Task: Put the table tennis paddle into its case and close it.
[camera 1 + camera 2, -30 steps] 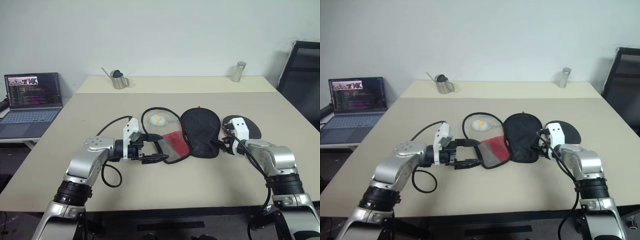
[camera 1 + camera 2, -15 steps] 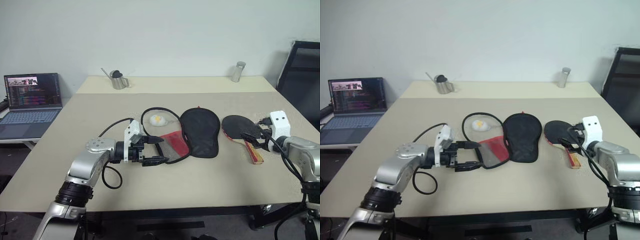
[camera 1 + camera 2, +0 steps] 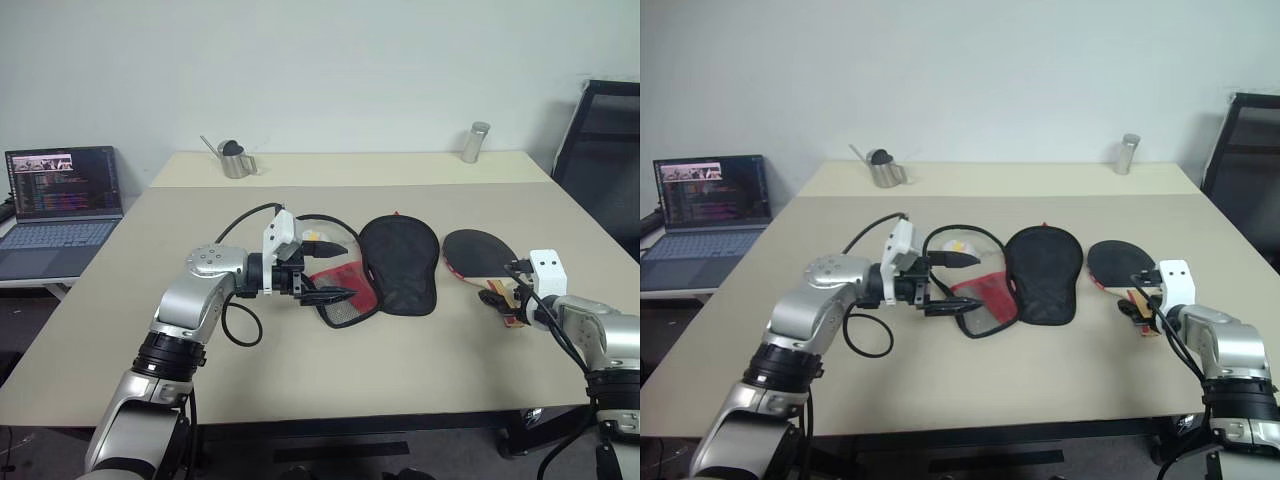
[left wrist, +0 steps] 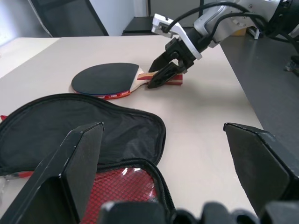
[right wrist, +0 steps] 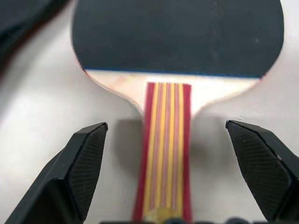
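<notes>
The paddle [image 3: 482,254] lies flat on the surface, right of the open case [image 3: 398,266]. Right hand [image 5: 166,177] straddles its handle, wide open, empty; closing off-centre could spin it. Left hand [image 3: 325,270] hovers open, empty.

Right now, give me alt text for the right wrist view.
The right pincer hangs open over the table tennis paddle, one finger on each side of its striped wooden handle, not gripping it. The black blade lies flat on the beige table.
</notes>
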